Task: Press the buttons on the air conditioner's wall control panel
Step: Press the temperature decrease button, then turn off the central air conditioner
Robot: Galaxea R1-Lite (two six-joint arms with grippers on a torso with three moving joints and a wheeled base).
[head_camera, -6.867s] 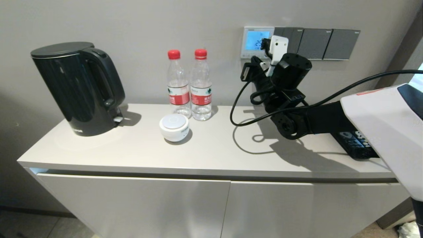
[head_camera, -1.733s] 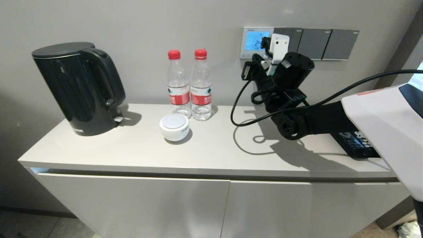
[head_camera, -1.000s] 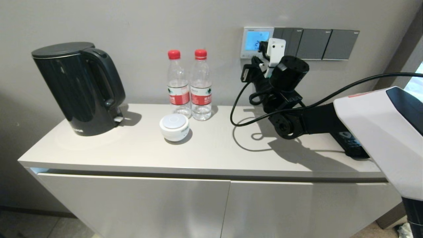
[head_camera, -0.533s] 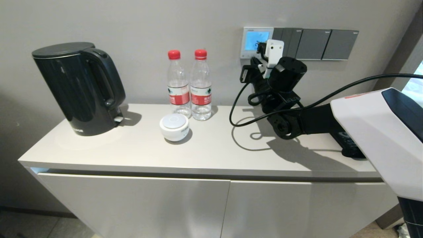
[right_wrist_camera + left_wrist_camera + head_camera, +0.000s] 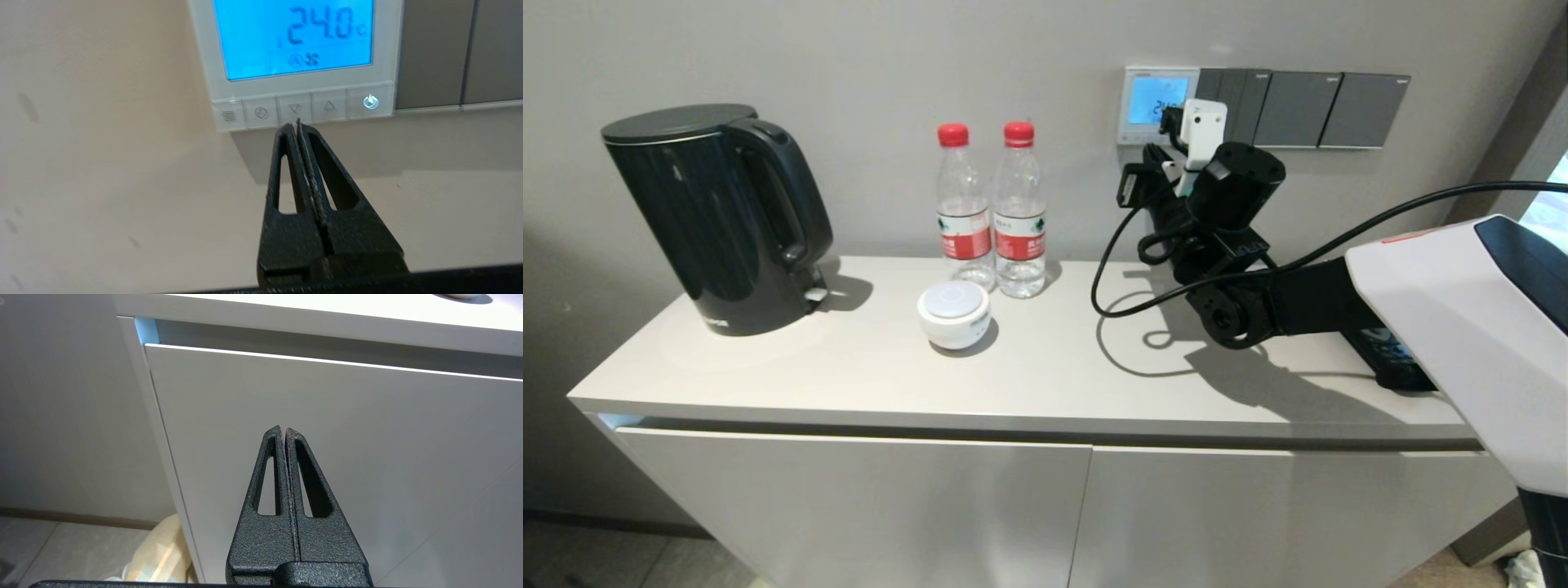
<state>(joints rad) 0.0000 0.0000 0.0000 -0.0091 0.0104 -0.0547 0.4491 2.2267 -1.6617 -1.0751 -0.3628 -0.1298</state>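
Hovering with jaws pressed together, right gripper [image 5: 295,124] tips just below the buttons [image 5: 295,109] of the wall control panel [image 5: 1156,104], above a pale cabinet top [image 5: 1045,367]; kettle [image 5: 715,216], bottles [image 5: 992,212] nearby. Left gripper [image 5: 283,430] closed too, low by cabinet door [image 5: 367,428].

A plain matte grey wall [image 5: 849,57] is being seen behind a pale grey cabinet, whose flat top is serving as the bench [image 5: 1029,367]. Two handleless cabinet doors [image 5: 849,506] are being shown below the top, divided by a narrow vertical seam, with a dark shadow gap running under the bench edge. Light is being cast from the right, so hard shadows are being thrown across the bench top. A strip of bright window [image 5: 1553,204] is being glimpsed at the far right. Pale floor tiles [image 5: 24,547] are being seen beside the cabinet.
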